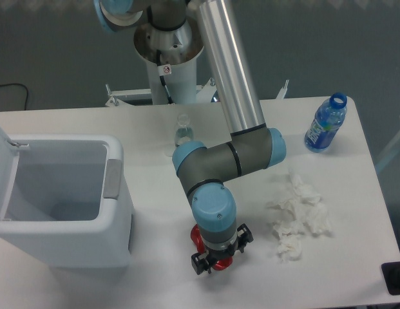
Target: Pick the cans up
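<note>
We saw a white table (154,129) filling most of the view, with the arm's base mounted at its far edge; a big white bin (64,199) with its lid swung open sat on the left side of the table, its inside looking bare as far as we could see; the robot arm (232,84) reached from the top of the frame down across the table, silver upper tube, grey elbow with blue caps, wrist pointing down near the front edge; to the right of the wrist lay a heap of crumpled white tissues (299,219), apart from the arm; a clear bottle with a blue label (325,125) and a blue neck ring stood tilted near the far right corner; a second small clear bottle (183,134) stood behind the elbow, near the table's middle; the red can (201,239) sat at the front of the table right under the wrist, between the bin and the tissues, mostly hidden, only red bits showing to the left of and below the wrist; the claw (216,259) was down at the can with black fingers either side of the red; we could not tell whether it was clamped or still apart, the wrist blocked it.
</note>
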Motion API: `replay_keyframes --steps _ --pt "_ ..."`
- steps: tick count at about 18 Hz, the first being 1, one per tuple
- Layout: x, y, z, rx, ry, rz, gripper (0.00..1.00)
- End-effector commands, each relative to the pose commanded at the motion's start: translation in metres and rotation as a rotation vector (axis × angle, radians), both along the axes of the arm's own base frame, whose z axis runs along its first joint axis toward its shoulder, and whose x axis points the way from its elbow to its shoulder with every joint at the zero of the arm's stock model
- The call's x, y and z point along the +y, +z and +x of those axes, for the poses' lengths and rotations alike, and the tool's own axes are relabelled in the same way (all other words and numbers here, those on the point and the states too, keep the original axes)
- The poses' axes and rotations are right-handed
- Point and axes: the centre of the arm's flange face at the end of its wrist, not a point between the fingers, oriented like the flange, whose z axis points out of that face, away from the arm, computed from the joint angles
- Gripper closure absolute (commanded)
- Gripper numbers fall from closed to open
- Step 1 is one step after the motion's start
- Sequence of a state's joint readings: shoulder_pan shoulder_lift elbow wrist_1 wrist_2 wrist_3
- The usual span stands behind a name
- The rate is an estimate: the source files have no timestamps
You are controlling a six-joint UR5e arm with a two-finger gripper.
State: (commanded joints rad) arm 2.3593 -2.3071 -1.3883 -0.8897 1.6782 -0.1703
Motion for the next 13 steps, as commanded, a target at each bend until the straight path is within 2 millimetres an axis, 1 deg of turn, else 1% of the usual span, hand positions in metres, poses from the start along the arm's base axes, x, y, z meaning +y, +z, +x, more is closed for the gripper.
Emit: replay_keyframes --steps 4,5,6,8,9,11,13 --pt "0.0002 0.0051 -0.0002 0.005 -0.001 0.005 0.01" --pt "0.0003 0.0052 -0.0001 0.004 -0.002 0.006 0.03" --pt "0.0005 0.0064 -0.0001 0.005 -0.002 0.009 0.07" --pt "0.0011 0.0064 0.0009 0.005 -0.003 0.009 0.1" --pt "0.0011 0.0064 0.0009 0.006 -0.005 0.009 0.15" --pt "0.0019 0.0066 0.0017 0.007 -0.005 0.011 0.19" --pt "0.0019 0.0066 0.0017 0.007 -0.006 0.01 0.19"
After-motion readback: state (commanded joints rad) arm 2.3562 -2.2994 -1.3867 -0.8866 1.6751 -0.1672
